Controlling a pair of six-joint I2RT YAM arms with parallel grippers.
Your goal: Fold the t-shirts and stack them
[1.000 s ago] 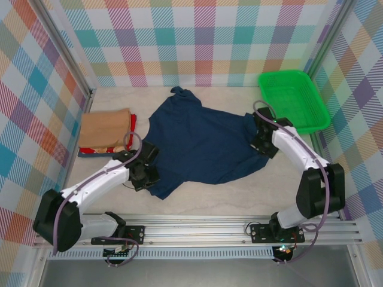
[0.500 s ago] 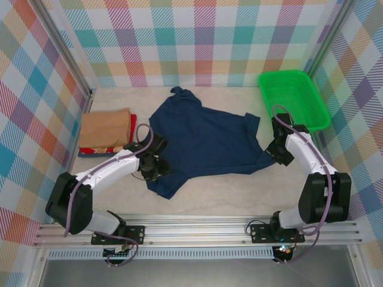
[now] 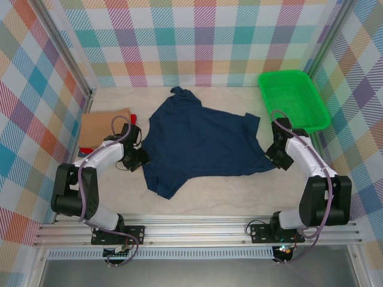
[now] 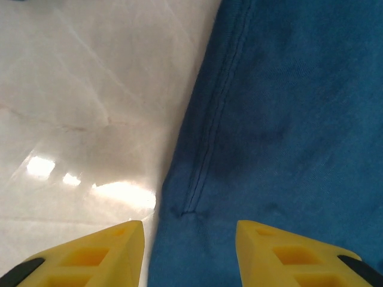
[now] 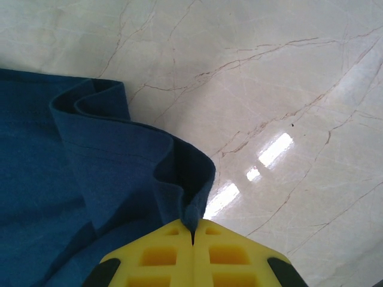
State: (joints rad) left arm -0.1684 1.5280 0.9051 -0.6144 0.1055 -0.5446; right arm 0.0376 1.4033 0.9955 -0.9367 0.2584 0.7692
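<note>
A dark navy t-shirt (image 3: 203,143) lies spread on the pale table, one sleeve pointing to the back. My left gripper (image 3: 142,159) is at the shirt's left edge, open, its yellow fingers (image 4: 102,254) astride the hemmed edge of the cloth (image 4: 287,119) without pinching it. My right gripper (image 3: 276,153) is shut on the shirt's right corner; in the right wrist view (image 5: 192,234) a fold of navy cloth (image 5: 60,179) rises from between the closed pads. A folded tan t-shirt (image 3: 102,127) tops a stack at the left, with a red one (image 3: 85,149) showing under it.
A green plastic basket (image 3: 293,98) stands at the back right. Checked walls close the table in on three sides. Bare marble tabletop (image 3: 215,194) runs in front of the shirt, up to the arms' mounting rail.
My left gripper opened, let go of the shirt's left part and drew back left toward the stack. The right gripper pulled its corner rightward, then held still, flattening the shirt.
</note>
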